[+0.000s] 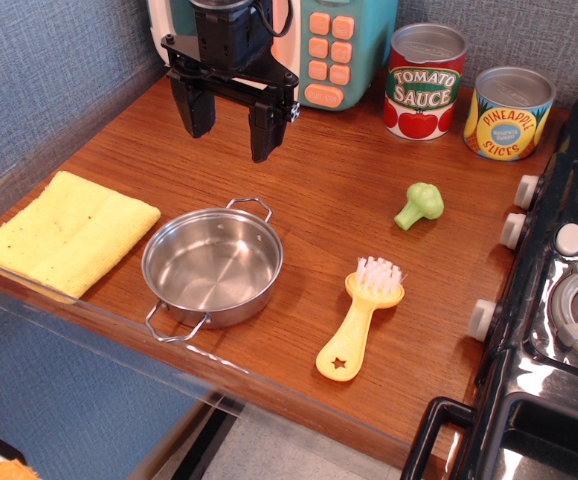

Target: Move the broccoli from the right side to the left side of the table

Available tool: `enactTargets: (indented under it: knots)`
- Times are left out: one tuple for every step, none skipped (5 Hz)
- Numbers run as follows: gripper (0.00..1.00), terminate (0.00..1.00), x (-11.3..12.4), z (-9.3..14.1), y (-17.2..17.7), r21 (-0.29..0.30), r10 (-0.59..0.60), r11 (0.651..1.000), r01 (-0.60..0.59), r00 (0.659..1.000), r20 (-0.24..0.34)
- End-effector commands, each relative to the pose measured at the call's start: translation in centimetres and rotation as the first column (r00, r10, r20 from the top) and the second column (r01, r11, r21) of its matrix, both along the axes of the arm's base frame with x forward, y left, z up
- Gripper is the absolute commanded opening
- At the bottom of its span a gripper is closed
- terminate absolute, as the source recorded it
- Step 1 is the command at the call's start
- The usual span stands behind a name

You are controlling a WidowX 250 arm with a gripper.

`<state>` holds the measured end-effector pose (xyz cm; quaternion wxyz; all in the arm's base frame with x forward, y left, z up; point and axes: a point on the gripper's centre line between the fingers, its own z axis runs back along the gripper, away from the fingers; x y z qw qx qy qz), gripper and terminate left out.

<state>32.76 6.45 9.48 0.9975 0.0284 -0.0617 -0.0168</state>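
Observation:
The broccoli (420, 205) is a small green toy floret lying on the right part of the reddish-brown wood-grain table (319, 190), near the black toy stove. My gripper (229, 125) hangs at the back left of the table, well to the left of the broccoli and apart from it. Its two black fingers (197, 108) point down, spread apart, with nothing between them.
A steel pan (212, 265) sits front-centre, a yellow cloth (67, 232) at the left, a yellow brush (360, 315) in front of the broccoli. A tomato sauce can (425, 82), a pineapple can (509, 113) and a teal toy microwave (344, 45) stand at the back. The stove (559, 300) borders the right.

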Motion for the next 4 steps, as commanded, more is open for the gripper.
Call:
enactTargets:
  knots:
    - [1.00, 0.00, 0.0, 0.0, 0.0, 0.000, 0.000, 1.000, 0.000, 1.000, 0.000]
    - [1.00, 0.00, 1.4, -0.5, -2.1, -0.015, -0.068, 0.998, 0.068, 0.998, 0.003]
    - [1.00, 0.00, 3.6, -1.3, -5.7, -0.036, -0.194, 0.980, 0.195, 0.981, 0.017]
    - [1.00, 0.00, 4.8, -1.9, -9.5, -0.052, -0.303, 0.951, 0.303, 0.953, 0.020]
